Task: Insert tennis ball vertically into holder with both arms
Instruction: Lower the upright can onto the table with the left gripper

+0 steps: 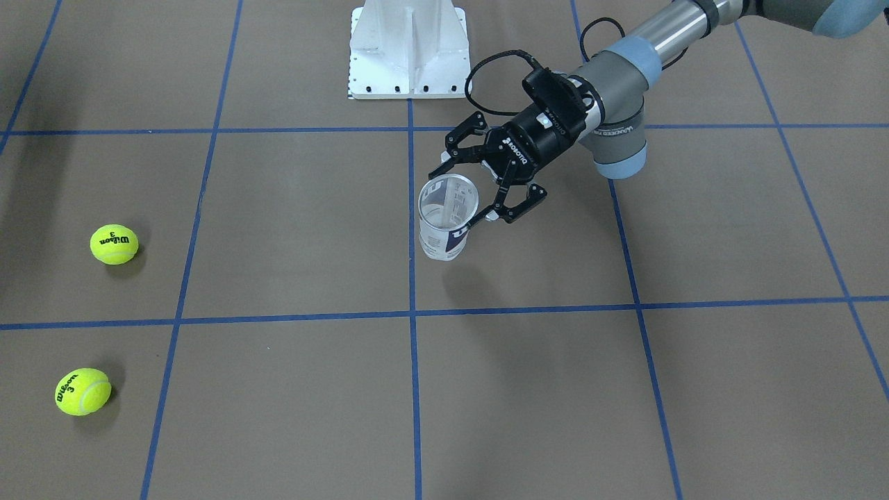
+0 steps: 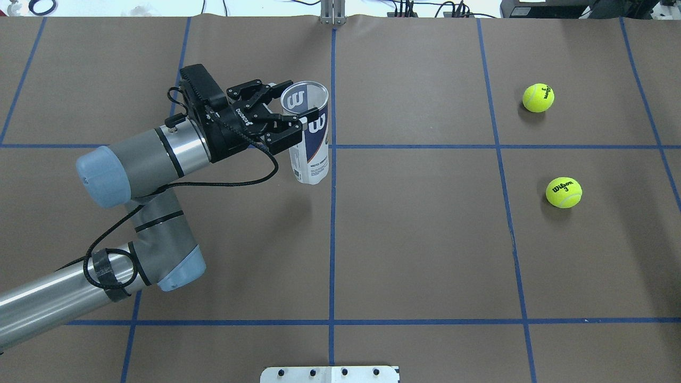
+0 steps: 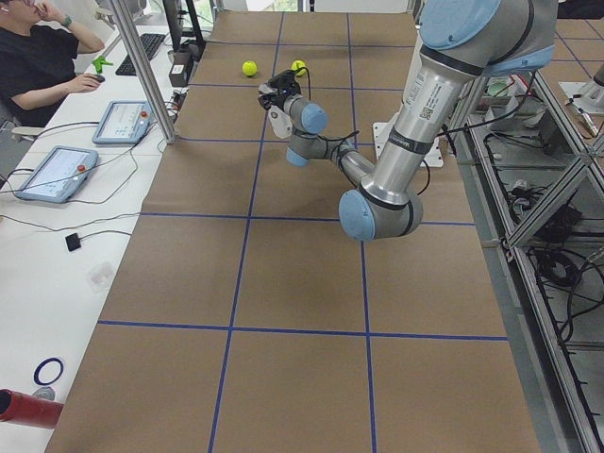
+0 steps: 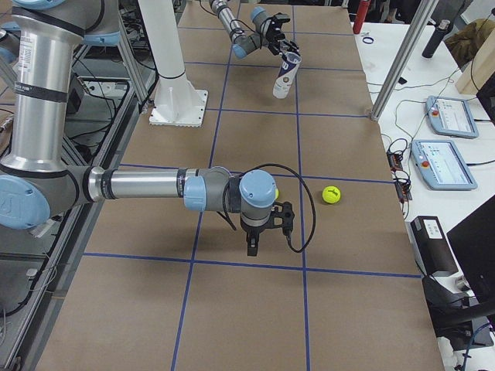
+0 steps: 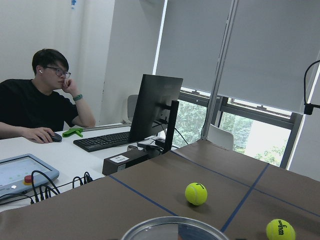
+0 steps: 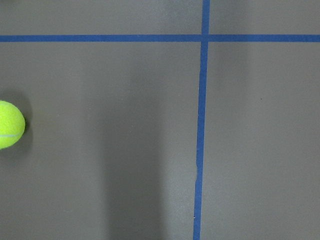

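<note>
Left end effector (image 2: 298, 101) is clenched on the holder (image 2: 311, 154), with its two black fingers pressing opposite sides of the wall just under the rim. I see the holder lifted off the worktop (image 2: 425, 239). Its shadow lies apart from it on the surface below, just on the robot's left of the middle grid line. The holder's long axis runs close to vertical with a slight lean, open mouth up and closed base down. It is a single clear plastic cylinder, thin-walled and see-through near the top. A silvery ring runs round the mouth, and a white-and-navy label with a white W wraps the body.

I count two balls, both fuzzy yellow-green spheres with black print, resting on the worktop well apart from the holder on the robot's right side. They are the far tennis ball (image 2: 538, 98) and the near tennis ball (image 2: 563, 192), and they sit apart from each other.

My right end effector (image 4: 263, 232) hangs pointing down over that same end of the worktop. It shows only in the side view, with its fingers spread open.

The worktop is matte brown sheeting, crossed by blue tape lines in a grid.
</note>
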### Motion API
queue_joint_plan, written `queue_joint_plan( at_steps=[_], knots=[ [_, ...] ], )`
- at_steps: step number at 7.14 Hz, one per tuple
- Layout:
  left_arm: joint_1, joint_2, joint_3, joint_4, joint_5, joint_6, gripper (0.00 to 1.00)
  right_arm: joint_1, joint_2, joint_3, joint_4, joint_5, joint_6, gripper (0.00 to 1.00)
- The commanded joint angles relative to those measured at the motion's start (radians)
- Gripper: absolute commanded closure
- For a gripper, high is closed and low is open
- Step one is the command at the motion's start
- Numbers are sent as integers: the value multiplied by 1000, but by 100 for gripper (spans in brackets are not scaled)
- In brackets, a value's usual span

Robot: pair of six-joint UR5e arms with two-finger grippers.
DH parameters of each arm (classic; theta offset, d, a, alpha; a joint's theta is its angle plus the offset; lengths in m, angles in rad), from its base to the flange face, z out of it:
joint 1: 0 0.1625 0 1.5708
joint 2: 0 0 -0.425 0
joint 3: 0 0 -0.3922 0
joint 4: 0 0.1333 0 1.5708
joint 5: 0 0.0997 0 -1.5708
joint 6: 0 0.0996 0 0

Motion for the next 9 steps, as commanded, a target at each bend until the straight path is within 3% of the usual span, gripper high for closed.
queue_joint_plan(
  at_steps=[1, 4, 9],
  knots=[
    [8, 31, 85, -152, 29, 1, 50, 0, 0, 6, 0, -1, 0, 0],
    [28, -12, 86, -149, 29, 103, 51, 0, 0, 4, 0, -1, 0, 0],
    [68, -47, 137, -143, 31, 113, 53, 0, -2, 1, 0, -1, 0, 0]
  ],
)
